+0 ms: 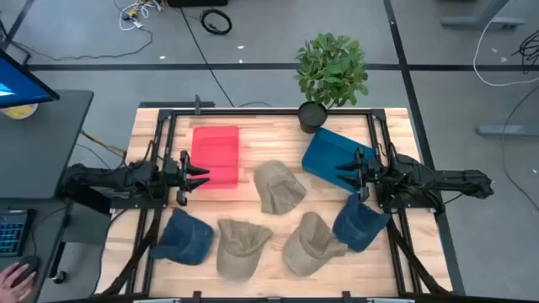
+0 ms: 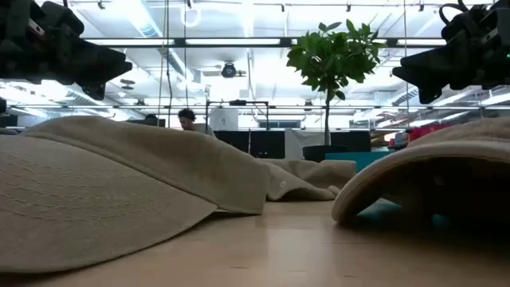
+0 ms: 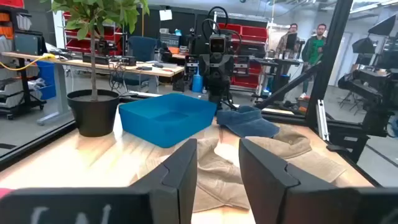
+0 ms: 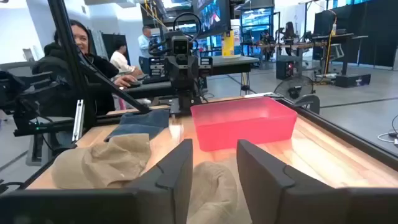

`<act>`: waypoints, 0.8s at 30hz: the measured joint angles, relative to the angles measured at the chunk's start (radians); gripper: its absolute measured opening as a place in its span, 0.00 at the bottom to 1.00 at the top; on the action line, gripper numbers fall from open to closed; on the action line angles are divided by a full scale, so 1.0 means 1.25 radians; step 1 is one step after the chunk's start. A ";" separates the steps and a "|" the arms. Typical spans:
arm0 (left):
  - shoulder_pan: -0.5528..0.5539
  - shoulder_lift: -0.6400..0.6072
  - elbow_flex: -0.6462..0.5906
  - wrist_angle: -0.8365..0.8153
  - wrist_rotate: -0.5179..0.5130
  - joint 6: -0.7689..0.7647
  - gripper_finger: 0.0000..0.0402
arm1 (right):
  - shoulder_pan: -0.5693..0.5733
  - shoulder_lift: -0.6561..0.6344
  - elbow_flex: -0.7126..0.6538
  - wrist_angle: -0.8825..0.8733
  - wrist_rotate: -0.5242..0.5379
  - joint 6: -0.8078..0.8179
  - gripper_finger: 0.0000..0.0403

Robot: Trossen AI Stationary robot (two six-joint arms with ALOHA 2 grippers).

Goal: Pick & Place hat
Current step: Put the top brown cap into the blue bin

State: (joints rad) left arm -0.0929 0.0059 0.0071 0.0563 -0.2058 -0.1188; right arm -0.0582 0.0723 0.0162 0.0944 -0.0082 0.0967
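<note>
Tan, the middle hat [image 1: 279,187] lies on the bench between both released pincers, its long axis running away from the tubs, slightly nearer the right pincer [image 1: 345,174] than the left pincer [image 1: 200,176], so I judge the right arm better placed.

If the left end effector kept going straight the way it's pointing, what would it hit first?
Probably the tan hat at the table's middle. The left end effector, open, points rightward across the table, and its wrist view shows that hat straight ahead between its fingers. It may pass above it; height is unclear.
</note>
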 joint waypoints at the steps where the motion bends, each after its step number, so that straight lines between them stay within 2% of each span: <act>1: 0.000 0.000 0.000 0.000 0.000 0.001 0.30 | 0.000 0.000 0.000 0.000 0.000 0.000 0.34; 6: 0.000 0.000 0.010 -0.004 -0.044 0.063 0.30 | 0.000 0.000 0.000 0.000 0.000 0.000 0.35; 13: 0.000 0.000 0.019 -0.006 -0.125 0.071 0.32 | 0.000 0.000 0.000 0.000 0.000 0.000 0.32; 18: 0.000 0.000 0.019 -0.001 -0.149 0.104 0.42 | 0.000 0.000 0.000 0.028 0.010 0.008 0.31; 24: 0.000 0.001 0.020 0.069 -0.175 0.113 0.55 | 0.000 0.014 0.000 0.157 0.022 -0.013 0.35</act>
State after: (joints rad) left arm -0.0925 0.0066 0.0322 0.1421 -0.4252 0.0221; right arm -0.0582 0.0904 0.0162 0.2909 0.0189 0.0808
